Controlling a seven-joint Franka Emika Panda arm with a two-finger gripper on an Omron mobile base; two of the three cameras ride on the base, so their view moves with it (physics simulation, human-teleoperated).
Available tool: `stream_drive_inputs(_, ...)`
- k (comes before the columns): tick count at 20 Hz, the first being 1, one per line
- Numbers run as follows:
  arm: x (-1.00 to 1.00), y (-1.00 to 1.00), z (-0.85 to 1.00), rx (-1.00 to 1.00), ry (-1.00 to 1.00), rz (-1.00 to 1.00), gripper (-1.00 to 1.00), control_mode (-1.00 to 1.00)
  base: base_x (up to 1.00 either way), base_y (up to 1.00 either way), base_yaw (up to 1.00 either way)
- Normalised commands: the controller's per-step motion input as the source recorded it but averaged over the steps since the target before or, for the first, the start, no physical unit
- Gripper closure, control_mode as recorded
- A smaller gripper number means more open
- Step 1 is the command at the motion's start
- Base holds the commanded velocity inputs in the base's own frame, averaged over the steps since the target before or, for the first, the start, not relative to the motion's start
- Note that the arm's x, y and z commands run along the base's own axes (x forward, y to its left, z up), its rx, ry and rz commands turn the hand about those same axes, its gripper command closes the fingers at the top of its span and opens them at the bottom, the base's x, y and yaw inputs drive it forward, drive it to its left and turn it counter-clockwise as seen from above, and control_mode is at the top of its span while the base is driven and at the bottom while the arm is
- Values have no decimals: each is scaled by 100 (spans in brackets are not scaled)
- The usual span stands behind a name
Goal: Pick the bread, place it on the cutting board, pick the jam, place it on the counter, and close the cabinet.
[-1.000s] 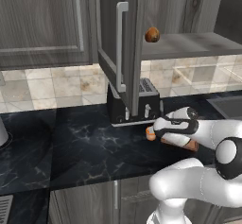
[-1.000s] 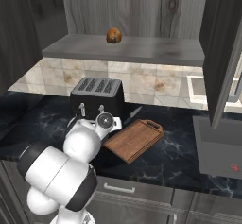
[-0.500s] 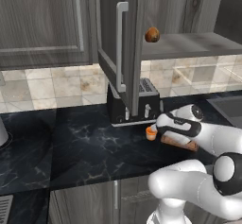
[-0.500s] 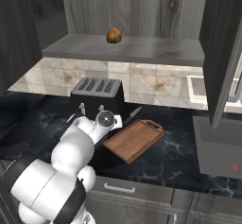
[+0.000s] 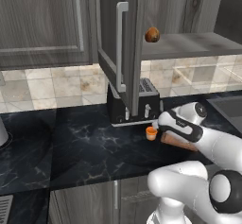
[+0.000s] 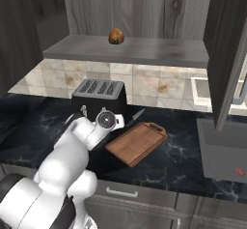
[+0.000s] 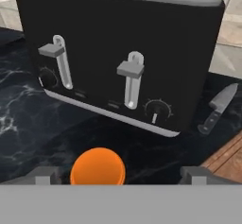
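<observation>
Gripper [image 7: 121, 178] is spread open right behind the jam [image 5: 151, 133], which sits on the dark worktop [image 5: 90, 147] just in front of the toaster [image 5: 133, 102]. Cutting board [image 6: 137, 142] lies to the right, and the bread [image 6: 116, 36] is up on the open cabinet [image 5: 118, 43] shelf.

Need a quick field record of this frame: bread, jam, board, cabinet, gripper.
bread: on the open cabinet's shelf, not yet on the board
jam: standing on the counter, in front of the toaster
cutting board: on the counter, nothing on it
cabinet: door open
gripper: open, fingertips either side of the jam, not gripping it
knife: beside the toaster
</observation>
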Motion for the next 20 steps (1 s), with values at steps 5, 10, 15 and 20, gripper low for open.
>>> stream_drive_inputs(5, -12, 0, 39, 0, 0, -2, -100, -100, 0, 0, 0)
stream_drive_inputs(10, -15, 0, 45, 0, 0, -3, -100, -100, 0, 0, 0)
stream_drive_inputs(15, -16, 0, 45, 0, 0, -3, -100, -100, 0, 0, 0)
stream_drive_inputs(20, -18, 0, 48, 0, 0, -4, -100, -100, 0, 0, 0)
